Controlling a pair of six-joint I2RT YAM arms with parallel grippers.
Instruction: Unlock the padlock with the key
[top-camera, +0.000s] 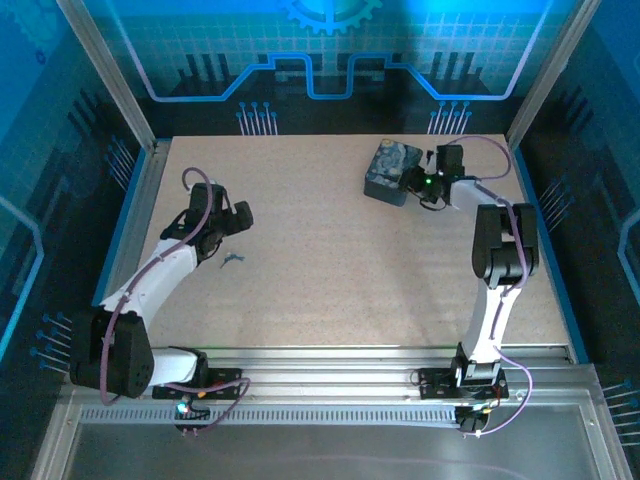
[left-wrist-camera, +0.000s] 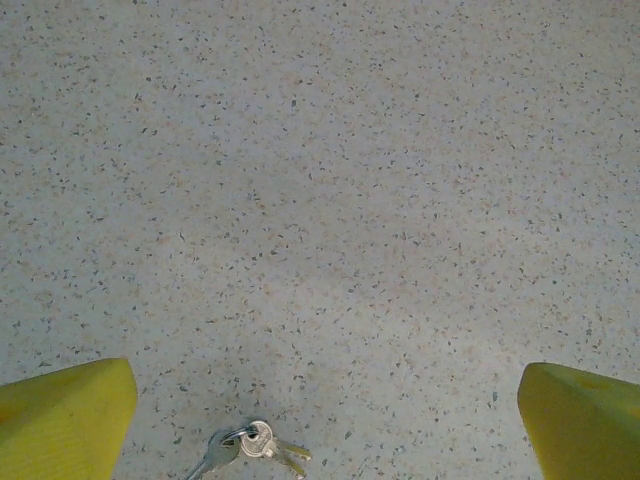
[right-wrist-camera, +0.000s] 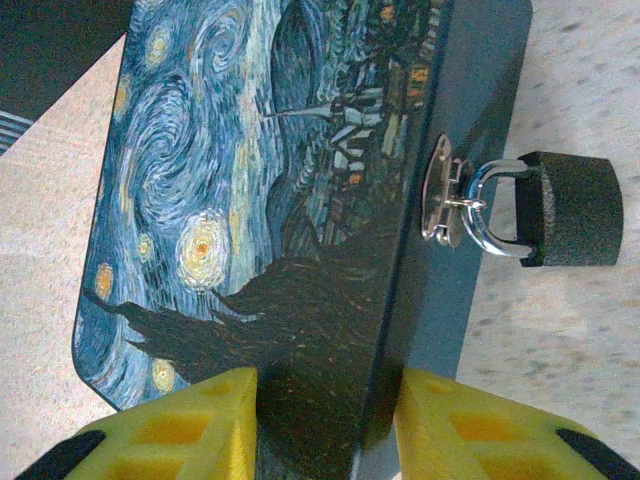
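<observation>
**Padlock** (right-wrist-camera: 568, 209): small, dark grainy body, silvery shackle looped through the hasp (right-wrist-camera: 438, 190) of the swirl-painted tin (right-wrist-camera: 260, 200). It hangs beyond the right fingers (right-wrist-camera: 170, 430), to their right. Those 2 fingers clamp the tin's edge. Left fingers (left-wrist-camera: 70, 415) are spread wide, with the keys (left-wrist-camera: 252, 448) between them.

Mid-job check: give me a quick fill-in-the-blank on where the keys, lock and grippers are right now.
1. The left gripper hangs open above the ___.
2. Hooked through the hasp is the ___.
3. The right gripper straddles an edge of the ___.

Missing words: keys; padlock; tin.
</observation>
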